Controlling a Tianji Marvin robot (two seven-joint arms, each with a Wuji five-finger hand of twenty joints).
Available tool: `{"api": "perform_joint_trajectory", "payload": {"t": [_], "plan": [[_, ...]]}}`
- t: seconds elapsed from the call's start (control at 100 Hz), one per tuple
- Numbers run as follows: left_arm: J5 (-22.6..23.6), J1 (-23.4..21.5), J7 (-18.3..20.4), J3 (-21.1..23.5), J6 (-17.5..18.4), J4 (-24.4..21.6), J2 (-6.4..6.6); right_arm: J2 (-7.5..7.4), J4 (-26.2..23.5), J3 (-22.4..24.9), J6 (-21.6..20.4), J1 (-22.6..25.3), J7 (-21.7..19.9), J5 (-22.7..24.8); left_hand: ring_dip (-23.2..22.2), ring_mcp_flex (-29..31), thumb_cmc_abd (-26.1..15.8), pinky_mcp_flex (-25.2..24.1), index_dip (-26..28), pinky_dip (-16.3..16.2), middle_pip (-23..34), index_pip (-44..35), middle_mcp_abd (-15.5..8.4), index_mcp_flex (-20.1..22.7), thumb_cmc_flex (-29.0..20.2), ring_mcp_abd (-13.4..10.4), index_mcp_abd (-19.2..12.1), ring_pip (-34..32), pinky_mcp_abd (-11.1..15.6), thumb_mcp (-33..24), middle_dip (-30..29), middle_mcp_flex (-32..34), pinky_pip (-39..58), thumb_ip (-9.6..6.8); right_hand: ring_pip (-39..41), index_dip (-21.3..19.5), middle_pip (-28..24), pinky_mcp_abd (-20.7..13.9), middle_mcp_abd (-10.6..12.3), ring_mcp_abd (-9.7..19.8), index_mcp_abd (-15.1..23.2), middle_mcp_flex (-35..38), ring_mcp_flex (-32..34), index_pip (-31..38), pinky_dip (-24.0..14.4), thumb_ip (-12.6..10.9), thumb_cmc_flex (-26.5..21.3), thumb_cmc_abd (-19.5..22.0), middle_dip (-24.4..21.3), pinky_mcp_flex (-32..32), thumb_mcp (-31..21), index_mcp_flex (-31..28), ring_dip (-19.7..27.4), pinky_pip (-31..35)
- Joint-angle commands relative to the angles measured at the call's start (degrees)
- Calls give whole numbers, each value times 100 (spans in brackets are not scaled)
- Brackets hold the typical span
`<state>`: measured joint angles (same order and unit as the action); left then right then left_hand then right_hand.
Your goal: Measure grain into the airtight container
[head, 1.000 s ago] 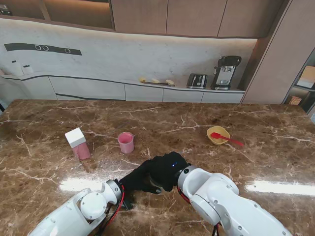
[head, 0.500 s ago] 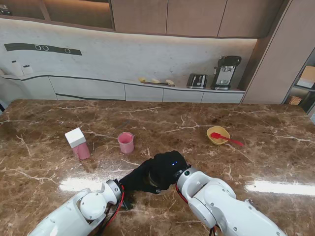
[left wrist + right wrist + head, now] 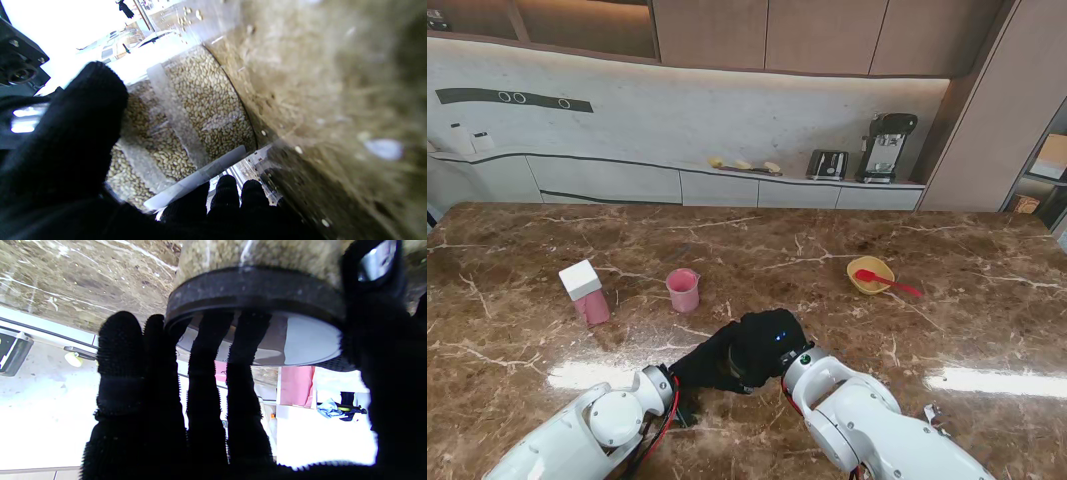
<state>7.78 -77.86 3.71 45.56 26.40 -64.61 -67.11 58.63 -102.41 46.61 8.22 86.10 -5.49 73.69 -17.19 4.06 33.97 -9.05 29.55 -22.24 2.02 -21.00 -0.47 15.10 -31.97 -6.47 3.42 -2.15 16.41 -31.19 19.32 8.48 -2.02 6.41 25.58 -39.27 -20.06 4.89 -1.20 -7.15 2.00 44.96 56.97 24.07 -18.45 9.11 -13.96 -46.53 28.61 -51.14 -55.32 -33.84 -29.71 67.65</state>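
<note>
The stand camera looks down from above the shoulders across the counter point(image 3: 727, 250) toward the back wall. Each wrist camera sits very close behind its gloved fingers point(image 3: 66, 133), both sharing the grain-filled container point(image 3: 206, 100).

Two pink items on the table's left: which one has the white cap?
The far-left one, the pink container: a white cube-shaped cap sits on it. The pink cup to its right is open-topped.
</note>
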Motion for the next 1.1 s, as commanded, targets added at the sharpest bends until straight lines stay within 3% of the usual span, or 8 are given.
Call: {"api": "perform_joint_trajectory", "payload": {"t": [0.0,0.32,0.55,1.09], "plan": [[93,-235,113,-134,-171,327,65,22,233,-69,70,117,-61,-90,-52,-199,-755,542,69,-135,-30,-707,-9,952,-227,934,-194,46,-2287,-498,47,-173,671,-306,702,35,-704,-413,157,838,-110,649,908,193,133,-90,-753,1351,105,-157,-790,-224,-234,249],[131,-230,92,-149,-180,323,65,56,305,-201,380,102,130,-142,-41,-199,-751,543,123,-127,-36,-771,-7,949,-240,934,-199,51,-2285,-520,46,-175,664,-300,750,121,-726,-415,109,819,-135,732,1049,288,186,-92,-562,1455,97,-307,-898,-278,-274,383],[171,-227,97,-158,-189,314,76,114,462,-359,770,73,576,-158,-36,-198,-741,544,139,-119,-35,-775,-1,952,-228,933,-192,51,-2286,-531,48,-173,659,-296,778,156,-756,-393,61,784,-171,830,1136,361,222,-145,-454,1541,99,-380,-909,-368,-282,463],[204,-225,100,-163,-186,308,85,209,646,-648,1423,-28,1020,-238,-42,-197,-740,544,160,-115,-33,-779,-3,943,-209,934,-194,47,-2289,-539,54,-173,661,-293,801,232,-774,-342,-37,715,-278,896,1198,435,319,-241,-152,1831,90,-485,-683,-458,-261,583]]}}
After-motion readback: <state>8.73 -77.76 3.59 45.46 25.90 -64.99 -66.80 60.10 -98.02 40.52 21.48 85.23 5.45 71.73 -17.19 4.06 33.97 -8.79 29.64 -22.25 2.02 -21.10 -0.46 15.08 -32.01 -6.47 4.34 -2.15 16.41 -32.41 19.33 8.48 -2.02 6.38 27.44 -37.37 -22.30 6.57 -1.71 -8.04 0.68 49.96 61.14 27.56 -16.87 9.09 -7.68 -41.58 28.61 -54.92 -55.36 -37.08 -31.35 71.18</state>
